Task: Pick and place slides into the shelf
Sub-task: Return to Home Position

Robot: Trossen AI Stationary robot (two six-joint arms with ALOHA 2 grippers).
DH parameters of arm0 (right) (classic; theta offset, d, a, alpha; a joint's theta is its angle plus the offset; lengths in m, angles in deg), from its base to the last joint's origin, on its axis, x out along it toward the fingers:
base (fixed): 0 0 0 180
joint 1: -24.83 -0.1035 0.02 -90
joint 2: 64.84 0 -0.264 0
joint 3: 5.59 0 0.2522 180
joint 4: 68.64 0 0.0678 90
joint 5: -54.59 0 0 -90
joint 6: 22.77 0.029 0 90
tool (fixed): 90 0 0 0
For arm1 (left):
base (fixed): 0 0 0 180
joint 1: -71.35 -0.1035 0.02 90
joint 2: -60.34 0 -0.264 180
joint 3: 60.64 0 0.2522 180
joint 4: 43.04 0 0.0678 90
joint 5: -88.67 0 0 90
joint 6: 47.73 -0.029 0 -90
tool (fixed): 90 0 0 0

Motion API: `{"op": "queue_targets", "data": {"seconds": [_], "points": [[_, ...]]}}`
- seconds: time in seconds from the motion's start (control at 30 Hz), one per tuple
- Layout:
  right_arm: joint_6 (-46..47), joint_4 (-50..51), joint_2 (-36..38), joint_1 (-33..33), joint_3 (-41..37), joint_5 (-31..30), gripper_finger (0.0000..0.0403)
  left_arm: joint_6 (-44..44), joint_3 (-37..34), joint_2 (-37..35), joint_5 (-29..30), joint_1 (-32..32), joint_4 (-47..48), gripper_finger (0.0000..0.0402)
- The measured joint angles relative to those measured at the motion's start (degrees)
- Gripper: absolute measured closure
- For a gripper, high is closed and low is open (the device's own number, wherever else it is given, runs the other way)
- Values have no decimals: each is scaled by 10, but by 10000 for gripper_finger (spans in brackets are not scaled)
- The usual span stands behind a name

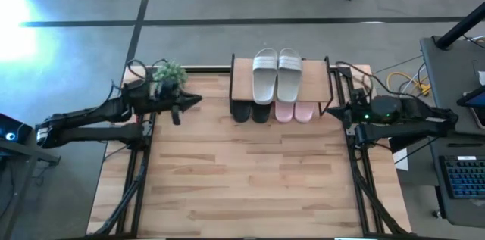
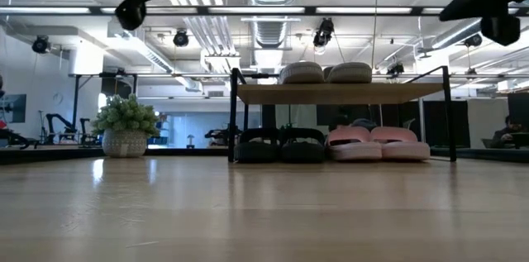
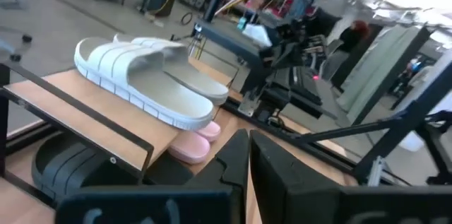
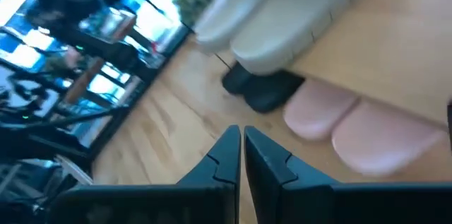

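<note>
The shelf, a low rack with a light wooden top board on a black frame, stands at the table's far edge. The pale grey-white pair lies on the top board. Under the board, on the table, sit the black pair and the pink pair. My left gripper hovers left of the shelf, raised off the table, fingers shut and empty. My right gripper hovers by the shelf's right end, also raised, shut and empty. In the left wrist view the grey-white pair shows on the board.
A small potted plant stands at the far left, close to my left arm. Cables and a keyboard lie beyond the table's right edge. The wooden tabletop stretches toward the near edge in front of the shelf.
</note>
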State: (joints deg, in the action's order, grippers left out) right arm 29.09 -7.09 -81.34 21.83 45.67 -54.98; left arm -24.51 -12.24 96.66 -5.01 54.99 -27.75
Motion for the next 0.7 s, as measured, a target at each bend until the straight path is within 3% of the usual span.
{"op": "queue_targets", "data": {"seconds": [0.07,0.2,0.27,0.5,0.7], "points": [[-18,-14,20,0,-2,-1,390,3,-19,-29,0,0,-1,402],[-180,-61,45,0,-11,17,390,4,-52,-63,-4,0,-1,402],[-216,-77,64,0,-17,16,390,4,-72,-74,-7,0,-2,402],[-279,-134,167,0,-82,82,390,5,-177,-133,-58,15,-88,402],[-299,-178,144,-1,-123,80,390,5,-277,-179,-69,20,-202,402]]}}
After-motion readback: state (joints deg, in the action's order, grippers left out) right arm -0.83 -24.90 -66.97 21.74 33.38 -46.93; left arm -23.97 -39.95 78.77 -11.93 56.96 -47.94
